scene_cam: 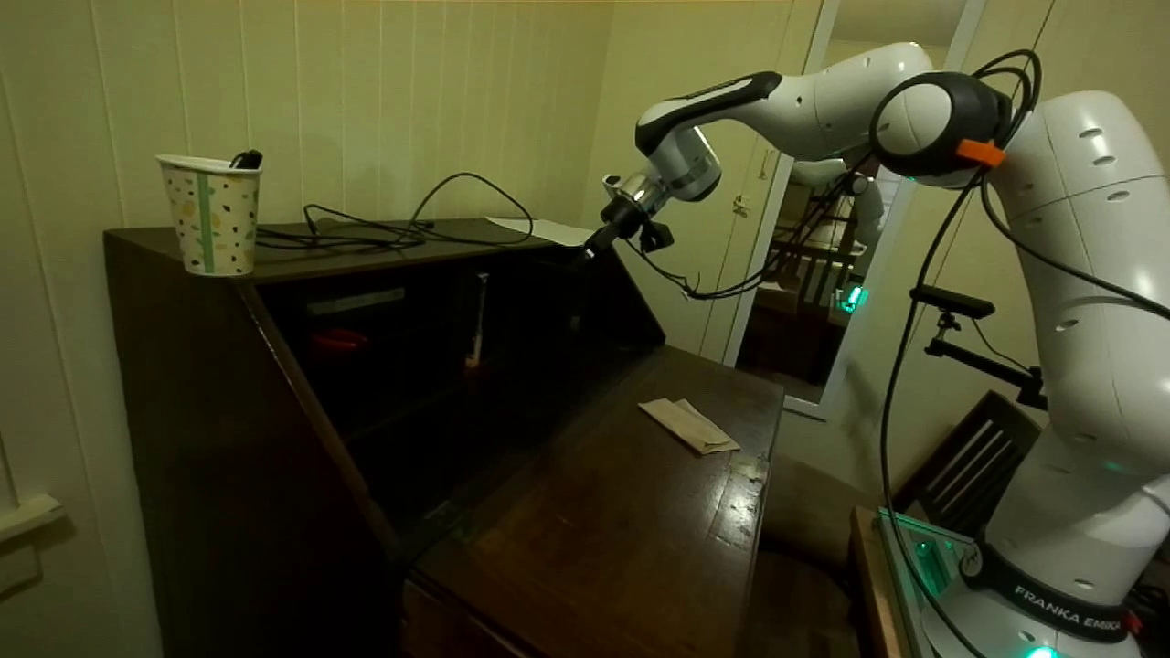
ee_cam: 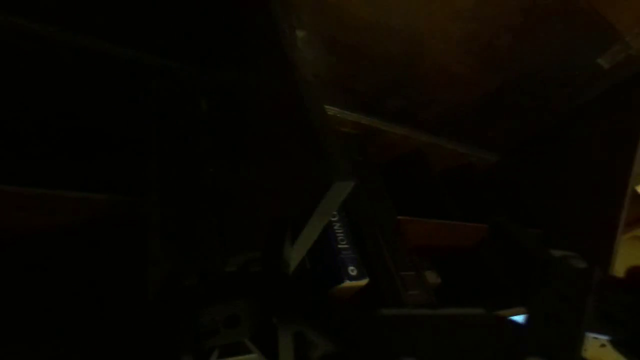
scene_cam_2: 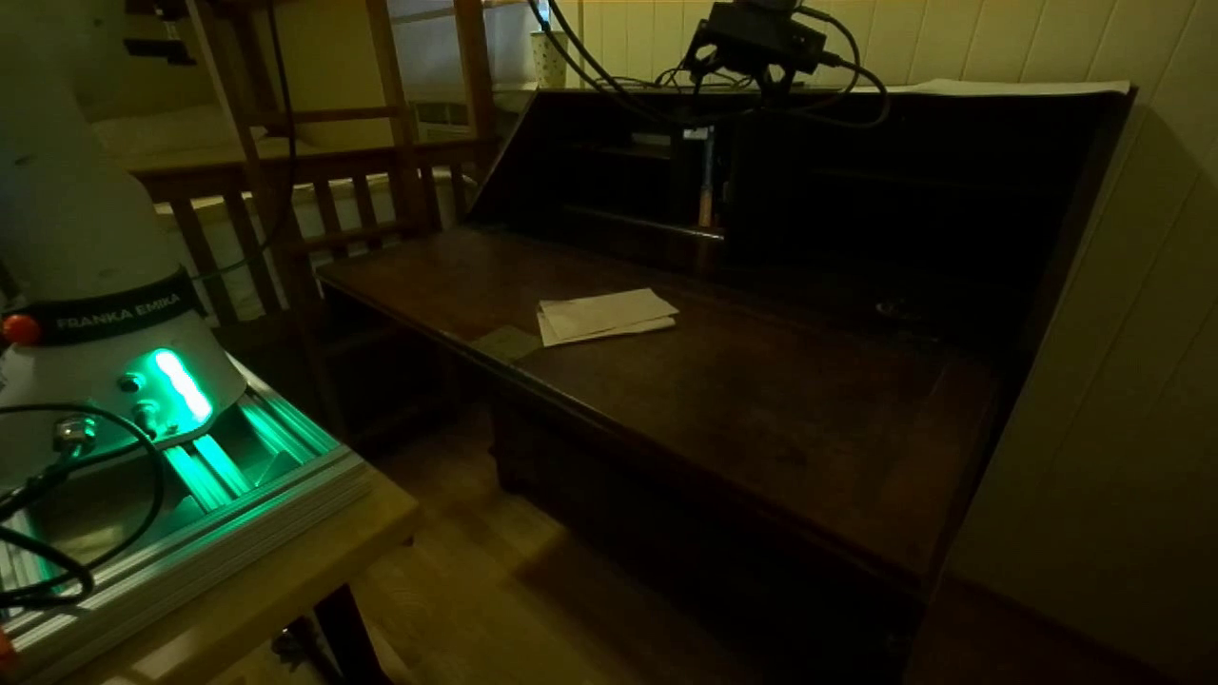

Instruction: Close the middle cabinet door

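Note:
The middle cabinet door (scene_cam_2: pixel 761 181) shows in an exterior view as a dark upright panel, standing out from the desk's inner compartments, just right of a narrow upright book (scene_cam_2: pixel 706 181). In the dark wrist view, the door's paler edge (ee_cam: pixel 320 225) slants beside the book's blue spine (ee_cam: pixel 345 250). In an exterior view the book seems to be the pale upright strip (scene_cam: pixel 478 320); the door merges with the shadow there. My gripper (scene_cam: pixel 590 254) is at the desk's top front edge, above the door, and looks open and empty in an exterior view (scene_cam_2: pixel 740 95). Its fingertips are hard to make out.
A folded brown paper (scene_cam: pixel 690 425) lies on the lowered writing flap (scene_cam: pixel 585 530). A patterned paper cup (scene_cam: pixel 210 215), black cables (scene_cam: pixel 366 239) and a white sheet (scene_cam: pixel 548 231) are on the desk's top. A red object (scene_cam: pixel 338 341) sits inside. The arm's cables hang near the gripper.

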Controlling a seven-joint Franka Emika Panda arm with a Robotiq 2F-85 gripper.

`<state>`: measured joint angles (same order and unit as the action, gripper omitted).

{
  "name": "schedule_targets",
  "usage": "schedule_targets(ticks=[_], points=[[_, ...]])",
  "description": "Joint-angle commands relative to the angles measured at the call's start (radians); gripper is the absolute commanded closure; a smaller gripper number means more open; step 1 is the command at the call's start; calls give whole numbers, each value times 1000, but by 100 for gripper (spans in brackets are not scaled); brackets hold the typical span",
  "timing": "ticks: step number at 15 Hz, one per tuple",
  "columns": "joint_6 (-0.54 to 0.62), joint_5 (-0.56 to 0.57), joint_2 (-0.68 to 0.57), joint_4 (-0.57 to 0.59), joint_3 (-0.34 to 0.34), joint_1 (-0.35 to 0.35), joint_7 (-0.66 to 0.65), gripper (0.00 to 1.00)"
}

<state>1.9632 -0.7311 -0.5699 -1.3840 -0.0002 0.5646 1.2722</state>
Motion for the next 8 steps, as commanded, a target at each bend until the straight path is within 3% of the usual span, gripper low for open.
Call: schedule_targets(ticks=[1, 8], points=[[-109, 4, 9, 11, -23, -34, -54, 0], [-101, 59, -64, 70, -52, -113, -175, 0]])
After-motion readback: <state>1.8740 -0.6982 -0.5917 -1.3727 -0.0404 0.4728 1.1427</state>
